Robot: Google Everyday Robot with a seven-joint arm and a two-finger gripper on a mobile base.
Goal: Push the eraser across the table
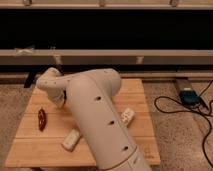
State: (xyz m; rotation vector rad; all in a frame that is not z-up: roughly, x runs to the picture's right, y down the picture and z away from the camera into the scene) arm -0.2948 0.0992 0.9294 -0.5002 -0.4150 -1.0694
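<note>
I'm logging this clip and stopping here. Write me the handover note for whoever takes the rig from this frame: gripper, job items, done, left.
Gripper: low over the left rear part of the table, mostly hidden behind the arm.
Eraser: may be one of the two pale blocks, but its position cannot be confirmed.
Items on the table: small red object near the left edge, pale block at front left, a second pale block right of the arm.
Done: cannot tell.
Left: identify the eraser, then push it across the table.
</note>
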